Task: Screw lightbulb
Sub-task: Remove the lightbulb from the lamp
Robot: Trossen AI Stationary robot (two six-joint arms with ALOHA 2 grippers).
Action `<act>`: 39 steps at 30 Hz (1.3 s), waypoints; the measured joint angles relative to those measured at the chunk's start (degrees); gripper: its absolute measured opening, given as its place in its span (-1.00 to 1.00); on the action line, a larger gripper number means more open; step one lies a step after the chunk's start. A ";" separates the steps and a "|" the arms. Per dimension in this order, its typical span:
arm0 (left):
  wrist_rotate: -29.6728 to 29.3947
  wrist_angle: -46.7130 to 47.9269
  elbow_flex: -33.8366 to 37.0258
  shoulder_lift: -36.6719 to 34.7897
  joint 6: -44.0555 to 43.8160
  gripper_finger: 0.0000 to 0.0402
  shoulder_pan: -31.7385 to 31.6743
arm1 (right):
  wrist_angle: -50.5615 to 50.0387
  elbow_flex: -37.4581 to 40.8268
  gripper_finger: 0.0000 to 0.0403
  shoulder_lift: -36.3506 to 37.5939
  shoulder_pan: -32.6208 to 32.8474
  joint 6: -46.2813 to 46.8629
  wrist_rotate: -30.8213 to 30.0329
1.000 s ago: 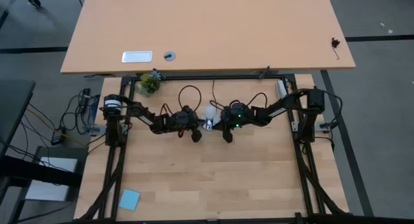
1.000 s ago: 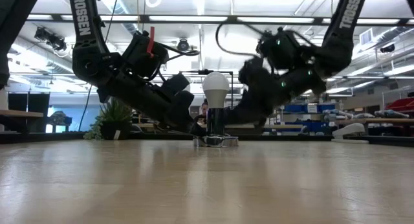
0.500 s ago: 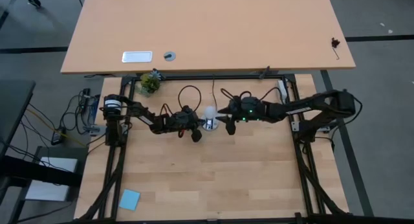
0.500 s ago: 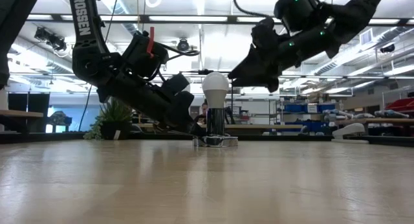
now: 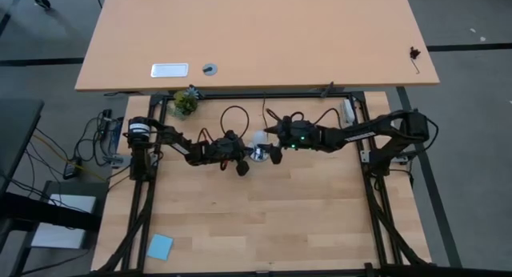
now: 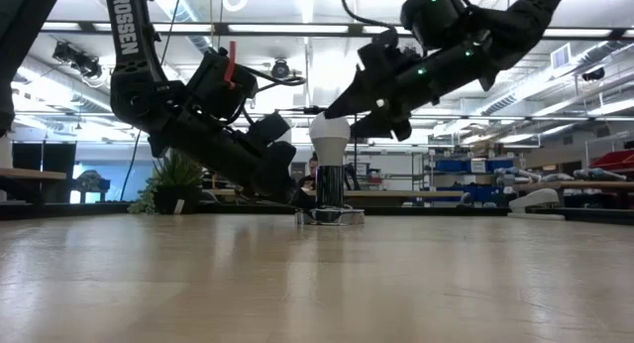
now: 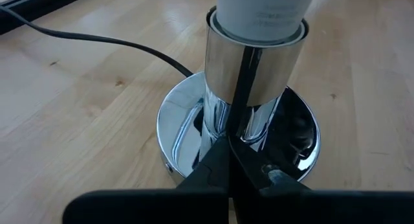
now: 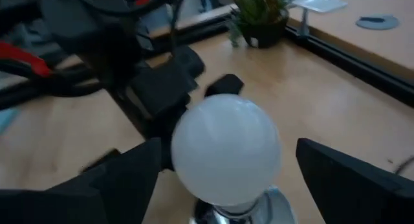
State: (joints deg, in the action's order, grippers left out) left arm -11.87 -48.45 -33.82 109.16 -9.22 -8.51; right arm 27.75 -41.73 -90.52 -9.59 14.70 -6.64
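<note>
The lightbulb (image 6: pixel 330 135) stands upright in a chrome socket (image 6: pixel 330 187) near the centre-back of the wooden surface (image 5: pixel 264 221), white globe on top, neck seated in the socket's chrome sleeve. The socket has a round mirror base (image 7: pixel 187 114) flat on the wood, w/ a black cord (image 7: pixel 97 39) running off from it.

Left tool (image 7: pixel 234 175) is low, at the foot of the socket. Its dark fingers are closed together; in the left wrist view they come to a point against the chrome base, right in front of the sleeve. Not holding the bulb. In the high view the left arm (image 5: pixel 188 149) reaches in from the left side of the frame.

Right tool (image 8: pixel 223 179) is up at globe height, open wide. In the right wrist view one dark finger (image 8: pixel 110 182) sits on each side of the bulb, w/ clear gaps between pads and glass, so no grip. In the low view it sits just above and beside the globe's top; contact there can't be told. The right arm (image 5: pixel 360 134) stretches in from the right side.

Elsewhere: small potted plant (image 5: pixel 184 102) at the back-left edge of the surface, a blue note pad (image 5: pixel 160 246) near the front-left corner, and a second, larger desk (image 5: pixel 256 37) beyond the rig.
</note>
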 joint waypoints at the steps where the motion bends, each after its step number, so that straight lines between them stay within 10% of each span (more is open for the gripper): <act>1: 0.01 0.03 0.01 0.00 -0.02 -0.98 0.00 | -0.59 -0.64 0.82 -0.68 0.13 -0.41 -1.18; 14: -0.06 0.06 0.02 0.02 -0.02 -0.98 -0.02 | -2.71 -3.67 0.65 -3.17 0.53 -2.79 -3.36; 28: 0.78 0.01 0.04 -0.04 -0.02 -0.98 0.00 | -3.25 -3.63 0.46 -3.24 -1.86 -24.66 12.50; 39: 1.05 0.16 0.02 0.07 -0.23 -0.98 -0.02 | -3.80 -3.63 0.60 -3.12 -4.70 -13.12 11.97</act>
State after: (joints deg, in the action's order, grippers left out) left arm -10.82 -48.29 -33.80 109.23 -9.45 -8.54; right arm 23.94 -45.36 -93.64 -14.29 1.58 5.33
